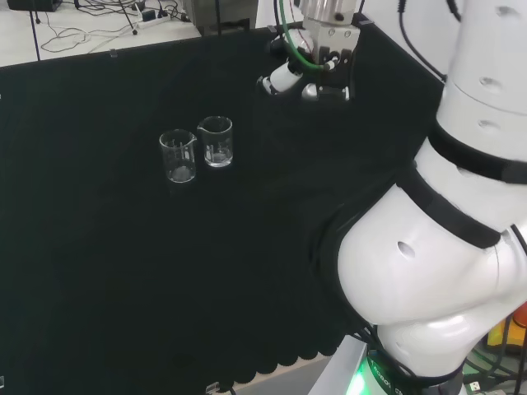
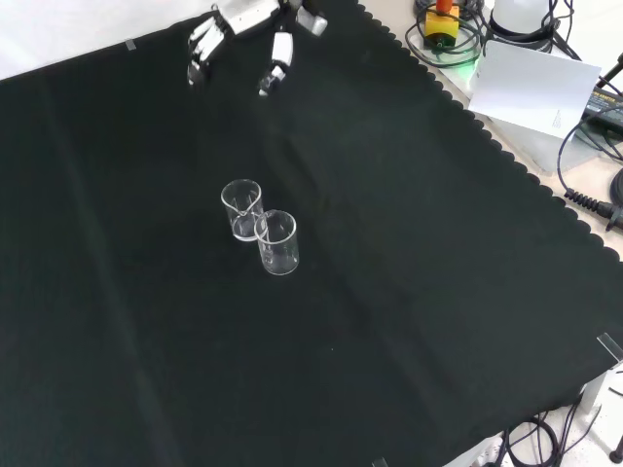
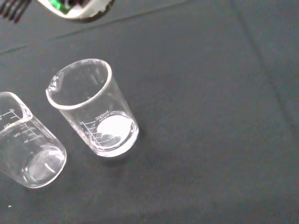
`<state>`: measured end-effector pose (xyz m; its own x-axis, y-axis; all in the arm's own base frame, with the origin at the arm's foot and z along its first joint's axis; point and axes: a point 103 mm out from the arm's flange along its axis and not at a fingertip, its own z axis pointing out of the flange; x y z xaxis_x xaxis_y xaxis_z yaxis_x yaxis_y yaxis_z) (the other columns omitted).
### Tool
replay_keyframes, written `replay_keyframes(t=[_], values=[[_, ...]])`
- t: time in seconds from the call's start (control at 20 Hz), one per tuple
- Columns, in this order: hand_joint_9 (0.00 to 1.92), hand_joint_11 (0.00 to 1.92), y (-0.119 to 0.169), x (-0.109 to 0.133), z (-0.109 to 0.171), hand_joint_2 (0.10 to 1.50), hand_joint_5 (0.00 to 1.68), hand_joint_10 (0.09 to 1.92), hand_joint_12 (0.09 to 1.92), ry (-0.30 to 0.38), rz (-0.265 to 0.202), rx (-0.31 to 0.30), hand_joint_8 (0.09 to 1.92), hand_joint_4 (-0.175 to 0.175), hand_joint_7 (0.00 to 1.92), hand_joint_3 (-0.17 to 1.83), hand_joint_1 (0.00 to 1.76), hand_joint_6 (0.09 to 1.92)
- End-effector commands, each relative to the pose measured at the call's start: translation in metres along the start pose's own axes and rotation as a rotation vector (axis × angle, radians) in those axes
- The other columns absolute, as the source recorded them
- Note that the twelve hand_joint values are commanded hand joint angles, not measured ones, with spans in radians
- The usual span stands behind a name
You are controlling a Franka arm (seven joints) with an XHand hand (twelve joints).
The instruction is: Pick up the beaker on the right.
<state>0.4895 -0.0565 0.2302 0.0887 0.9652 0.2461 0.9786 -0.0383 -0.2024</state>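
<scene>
In the head view I see two clear beakers standing upright in the middle of the counter (image 1: 99, 271): the left beaker (image 1: 178, 156), and just beside it, rims nearly touching, the right beaker (image 1: 216, 141), which I take as my target. Further right and farther off, the robot hand (image 1: 309, 78) hovers well apart from both, its fingers relaxed and holding nothing.

To do the approach well, I judge I should bring the robot hand in from the target's free right side, so the fingers do not knock its neighbour, and lower it before curling round the wall.

The glass is hard to read: I cannot tell whether the two actually touch. In the wrist view the left beaker is cut off at the edge.
</scene>
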Motion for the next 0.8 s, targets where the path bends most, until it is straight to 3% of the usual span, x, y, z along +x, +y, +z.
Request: replay_keyframes(t=[0.05,0.55,0.8], values=[[0.46,0.14,0.060,-0.005,0.058,0.64,0.40,0.68,1.39,0.143,-0.081,-0.007,0.66,-0.045,0.29,0.63,0.80,0.09],[0.46,0.11,0.078,0.006,0.089,0.60,0.45,0.67,1.39,0.223,-0.174,-0.002,0.68,-0.052,0.33,0.63,0.79,0.09],[0.48,0.11,0.086,0.009,0.112,0.57,0.50,0.66,1.39,0.285,-0.210,0.031,0.69,-0.057,0.37,0.63,0.81,0.09]])
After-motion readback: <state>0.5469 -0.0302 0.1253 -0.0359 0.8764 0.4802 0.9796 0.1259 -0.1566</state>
